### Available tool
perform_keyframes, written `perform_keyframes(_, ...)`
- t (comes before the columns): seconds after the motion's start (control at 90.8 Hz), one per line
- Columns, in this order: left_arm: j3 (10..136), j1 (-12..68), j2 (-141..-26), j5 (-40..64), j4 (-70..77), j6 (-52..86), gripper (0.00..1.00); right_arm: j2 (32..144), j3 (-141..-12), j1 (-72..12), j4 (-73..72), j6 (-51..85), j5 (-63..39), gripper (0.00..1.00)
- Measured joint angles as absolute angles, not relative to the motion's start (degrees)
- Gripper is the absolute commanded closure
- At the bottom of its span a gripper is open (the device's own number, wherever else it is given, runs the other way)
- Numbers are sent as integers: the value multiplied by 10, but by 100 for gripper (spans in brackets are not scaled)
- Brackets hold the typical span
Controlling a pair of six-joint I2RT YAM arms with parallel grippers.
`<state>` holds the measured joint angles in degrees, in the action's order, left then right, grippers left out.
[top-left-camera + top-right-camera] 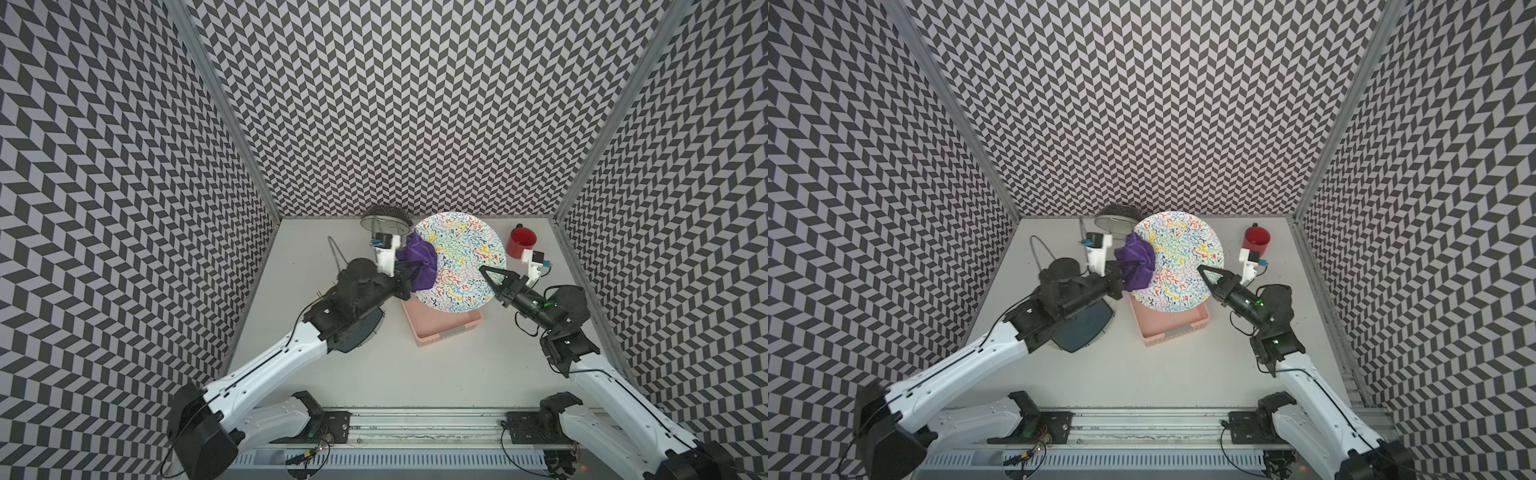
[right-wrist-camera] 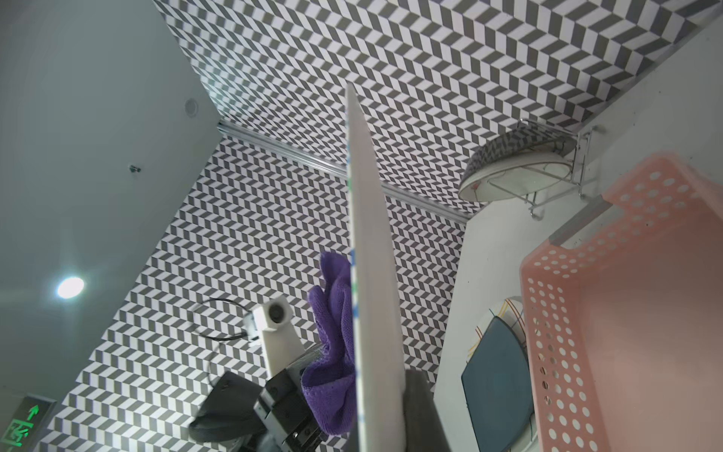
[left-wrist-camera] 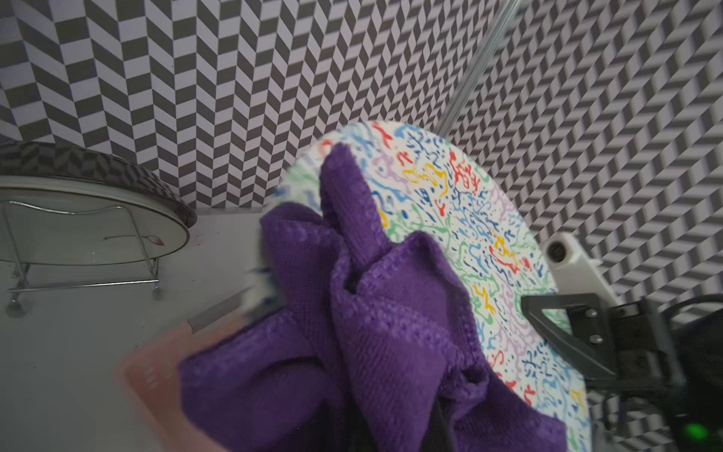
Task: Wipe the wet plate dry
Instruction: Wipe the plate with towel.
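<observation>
Left end effector (image 1: 422, 263) closed, reaching forward; right end effector (image 1: 484, 271) closed, pointing inward.

The round plate (image 1: 465, 253) with colorful squiggles is tipped up on its edge. The bunched purple cloth (image 1: 417, 262) touches its face.

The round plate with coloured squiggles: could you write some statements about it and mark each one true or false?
1. The right gripper grips the round squiggle-patterned plate by its rim. True.
2. The purple knitted cloth lies loose, free of both grippers. False: the left gripper holds it against the plate's patterned face.
3. The plate rests flat inside the pink perforated plastic basket. False: it is held tilted above the basket.
4. The red mug stands apart from the plate. True.
</observation>
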<state>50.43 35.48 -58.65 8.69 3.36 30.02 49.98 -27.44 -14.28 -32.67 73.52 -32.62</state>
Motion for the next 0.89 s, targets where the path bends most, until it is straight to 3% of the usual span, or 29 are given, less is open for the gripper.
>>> perform_keyframes(0.121, 475, 201, -493, 193, 132, 443, 100, 498, -264, -127, -471, 815, -337, 100)
perform_keyframes(0.209, 464, 172, -482, 261, 236, 554, 100, 499, -260, -127, -568, 860, -355, 100)
perform_keyframes(0.386, 435, 172, -549, 363, 468, 761, 100, 547, -259, -160, -708, 916, -387, 100)
perform_keyframes(0.562, 425, 183, -615, 387, 597, 901, 100, 601, -262, -234, -734, 911, -392, 100)
perform_keyframes(0.76, 428, 227, -618, 372, 674, 957, 100, 676, -312, -299, -769, 893, -383, 100)
perform_keyframes(0.892, 421, 319, -618, 330, 686, 944, 100, 726, -381, -311, -814, 889, -382, 100)
